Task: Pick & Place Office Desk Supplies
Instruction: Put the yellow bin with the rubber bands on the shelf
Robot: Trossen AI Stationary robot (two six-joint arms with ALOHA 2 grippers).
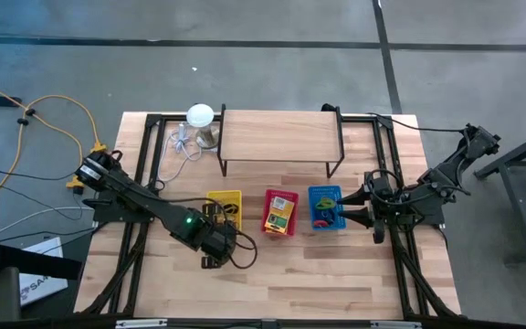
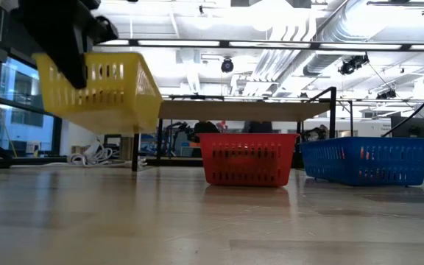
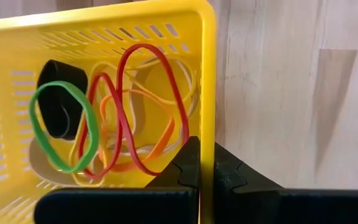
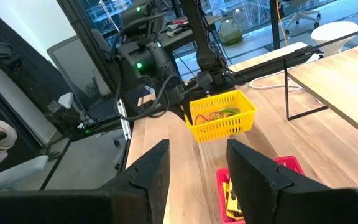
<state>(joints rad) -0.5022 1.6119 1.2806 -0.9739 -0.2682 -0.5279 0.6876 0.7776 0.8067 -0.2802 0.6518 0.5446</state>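
Note:
A yellow basket (image 1: 227,205) holds green, red, orange and yellow rubber bands (image 3: 120,112) and a black object (image 3: 59,99). My left gripper (image 1: 215,239) is shut on the basket's near end, and in the low view the basket (image 2: 98,88) hangs tilted above the table. A red basket (image 1: 280,212) with yellow-and-green card boxes and a blue basket (image 1: 325,207) with small coloured rings stand on the table to its right. My right gripper (image 4: 197,165) is open and empty just right of the blue basket (image 1: 354,213). My left gripper pinches the yellow basket's near end wall at its rim (image 3: 207,124), one finger inside the basket and one outside. The fingers come from the table's near side. The basket is lifted clear of the table and tilted (image 2: 98,88), with the bands lying inside.
A low wooden shelf on black legs (image 1: 281,137) stands behind the baskets. A white round-topped object with a cable (image 1: 200,116) sits at its left end. Bare table lies in front of the baskets, toward the near edge.

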